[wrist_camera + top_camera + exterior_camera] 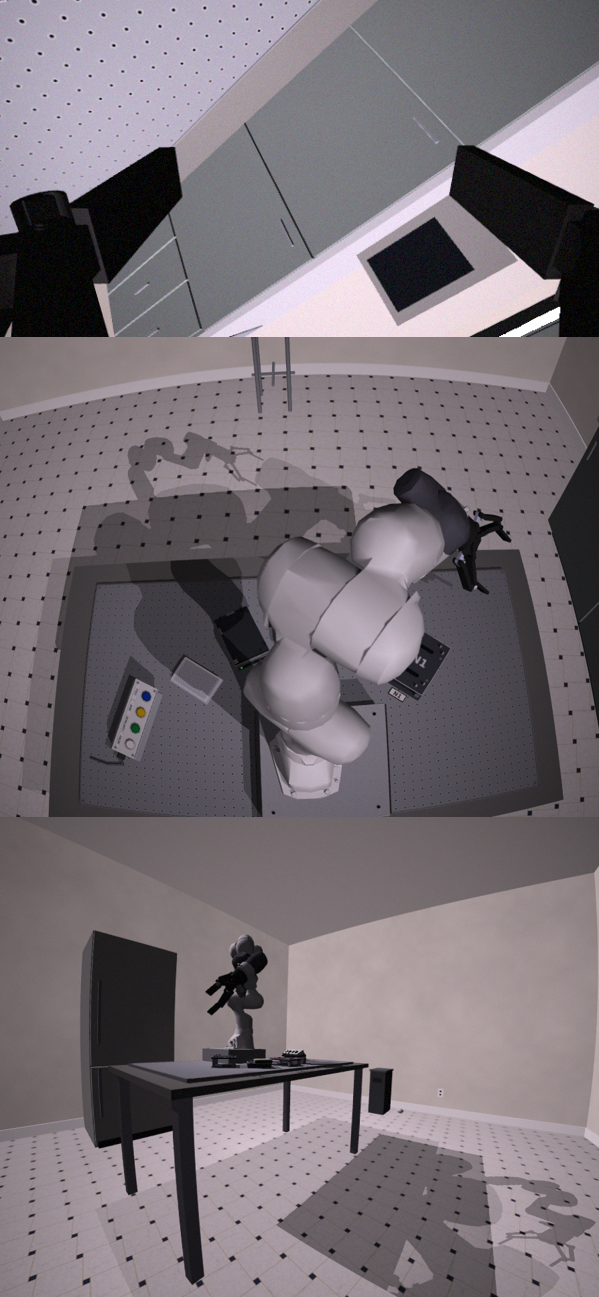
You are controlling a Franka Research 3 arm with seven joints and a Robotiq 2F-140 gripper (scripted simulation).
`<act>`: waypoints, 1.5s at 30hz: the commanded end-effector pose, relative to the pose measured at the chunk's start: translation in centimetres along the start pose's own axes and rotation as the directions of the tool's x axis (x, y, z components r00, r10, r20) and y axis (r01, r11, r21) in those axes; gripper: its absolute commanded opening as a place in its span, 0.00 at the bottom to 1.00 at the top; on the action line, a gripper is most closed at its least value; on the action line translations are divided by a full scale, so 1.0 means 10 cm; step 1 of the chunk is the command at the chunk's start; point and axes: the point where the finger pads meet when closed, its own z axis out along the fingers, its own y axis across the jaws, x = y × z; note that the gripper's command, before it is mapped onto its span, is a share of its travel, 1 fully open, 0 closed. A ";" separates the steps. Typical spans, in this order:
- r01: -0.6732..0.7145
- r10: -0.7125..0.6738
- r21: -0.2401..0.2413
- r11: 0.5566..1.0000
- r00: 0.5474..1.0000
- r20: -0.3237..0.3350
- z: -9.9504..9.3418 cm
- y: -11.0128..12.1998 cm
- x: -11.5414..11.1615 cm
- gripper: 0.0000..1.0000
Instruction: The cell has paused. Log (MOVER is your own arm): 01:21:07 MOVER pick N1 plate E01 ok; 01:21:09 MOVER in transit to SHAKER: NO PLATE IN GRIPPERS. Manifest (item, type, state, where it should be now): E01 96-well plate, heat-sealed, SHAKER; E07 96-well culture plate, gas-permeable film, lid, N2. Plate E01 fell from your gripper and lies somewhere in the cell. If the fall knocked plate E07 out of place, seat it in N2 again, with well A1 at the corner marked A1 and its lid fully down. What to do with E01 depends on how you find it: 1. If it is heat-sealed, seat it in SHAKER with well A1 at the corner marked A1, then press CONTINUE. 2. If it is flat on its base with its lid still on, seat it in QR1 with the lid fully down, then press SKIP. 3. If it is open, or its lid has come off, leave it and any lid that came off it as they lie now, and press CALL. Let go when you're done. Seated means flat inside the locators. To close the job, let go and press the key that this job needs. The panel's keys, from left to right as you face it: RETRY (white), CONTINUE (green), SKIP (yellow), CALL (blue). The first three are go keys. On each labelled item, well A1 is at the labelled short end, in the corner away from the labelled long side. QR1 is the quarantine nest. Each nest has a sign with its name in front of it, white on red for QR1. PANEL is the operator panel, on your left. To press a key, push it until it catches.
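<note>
My gripper [496, 565] [210, 1001] [316, 171] is open and empty, raised high over the far right of the table. A pale plate [195, 679] with a grid of wells lies askew on the left of the board, between the panel and a black device. Its label, and whether it has a seal or lid, cannot be told. The N1 nest [436, 661] is partly under the arm in the top view; no plate shows on its visible part. The panel [135, 722] [293, 1053] stands far left, with blue, yellow, green and white keys. N2, QR1 and a second plate cannot be made out.
The black device [242, 637] with a green light stands left of the arm; no name sign is readable. The arm [309, 681] [244, 1017] hides the middle of the board in the top view. A dark cabinet [132, 1031] stands beyond the table's right side.
</note>
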 end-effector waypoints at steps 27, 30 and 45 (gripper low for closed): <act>-0.002 0.002 -0.001 1.000 1.000 0.012 0.59 -0.30 0.44 1.00; -0.001 0.001 -0.001 1.000 1.000 0.008 0.77 -0.43 0.60 1.00; 0.000 0.000 0.000 1.000 1.000 0.000 0.96 -0.59 0.77 1.00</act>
